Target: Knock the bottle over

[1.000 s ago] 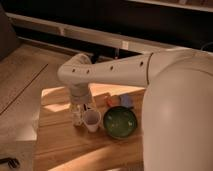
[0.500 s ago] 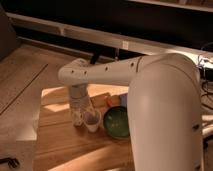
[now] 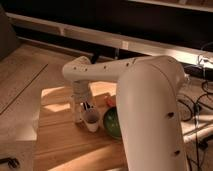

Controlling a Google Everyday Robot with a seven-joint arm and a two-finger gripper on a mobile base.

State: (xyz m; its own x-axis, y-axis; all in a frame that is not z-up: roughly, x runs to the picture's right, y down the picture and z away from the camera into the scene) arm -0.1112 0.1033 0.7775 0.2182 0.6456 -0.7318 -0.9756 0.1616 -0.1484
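The clear bottle point(image 3: 78, 114) stands upright on the wooden table point(image 3: 60, 145), just left of the white paper cup point(image 3: 91, 120). It is pale and partly hidden by my wrist. My gripper point(image 3: 85, 106) hangs down from the white arm point(image 3: 100, 70), right above and against the bottle and the cup. The green bowl point(image 3: 114, 123) sits right of the cup, partly behind my arm.
An orange object point(image 3: 111, 100) lies behind the bowl. My big white arm link point(image 3: 155, 115) hides the right side of the table. The table's left edge point(image 3: 36, 125) borders speckled floor. Cables lie at the right point(image 3: 200, 105).
My arm's big link now fills less of the right side and hides part of the bowl. The gripper stays by the bottle, which still stands upright.
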